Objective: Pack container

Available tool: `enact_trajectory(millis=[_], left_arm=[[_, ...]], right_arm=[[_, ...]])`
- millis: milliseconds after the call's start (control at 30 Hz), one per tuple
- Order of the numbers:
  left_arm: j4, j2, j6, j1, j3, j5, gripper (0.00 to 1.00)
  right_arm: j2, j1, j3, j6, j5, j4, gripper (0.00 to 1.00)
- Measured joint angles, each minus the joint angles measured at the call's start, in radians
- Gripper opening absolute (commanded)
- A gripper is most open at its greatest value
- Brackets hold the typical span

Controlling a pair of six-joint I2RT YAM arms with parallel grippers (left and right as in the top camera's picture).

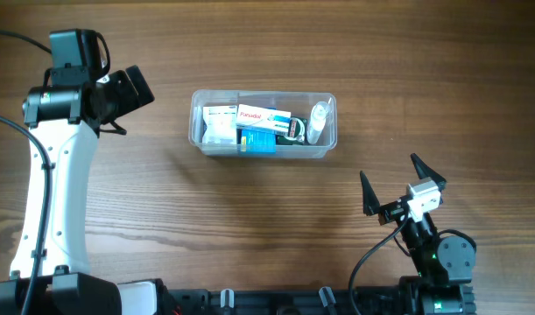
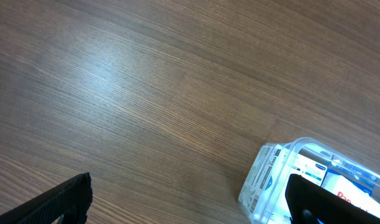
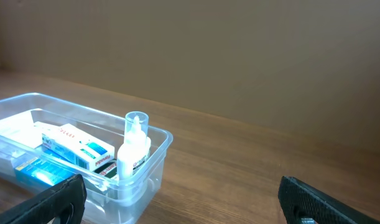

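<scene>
The clear plastic container [image 1: 330, 140] sits at the table's middle back. It holds several small boxes [image 1: 263, 117] and a small white bottle with a clear cap [image 1: 318, 122]. It also shows in the right wrist view [image 3: 153, 163] and at the lower right of the left wrist view [image 2: 283, 149]. My left gripper [image 1: 131, 87] is open and empty, to the left of the container. My right gripper [image 1: 402, 187] is open and empty, near the front right, apart from the container.
The wood table [image 1: 249, 227] surrounds the container. The white left arm [image 1: 52, 192] stands along the left side. The right arm's base [image 1: 442, 258] sits at the front right edge.
</scene>
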Motion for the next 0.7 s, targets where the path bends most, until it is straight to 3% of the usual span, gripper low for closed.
enact_trajectory(millis=[467,567,700], left_arm=[[0.004,-0.023,0.0,0.0,-0.017,0.0,1.0],[0.005,-0.139,0.0,-0.003,-0.09,0.001,1.0],[0.013,-0.455,0.0,-0.022,-0.295,0.0,1.0]], right_arm=[[0.0,0.0,0.0,0.0,0.0,0.0,1.0],[0.0,0.0,0.0,0.0,0.0,0.0,1.0],[-0.002,0.0,0.0,0.0,0.0,0.0,1.0]])
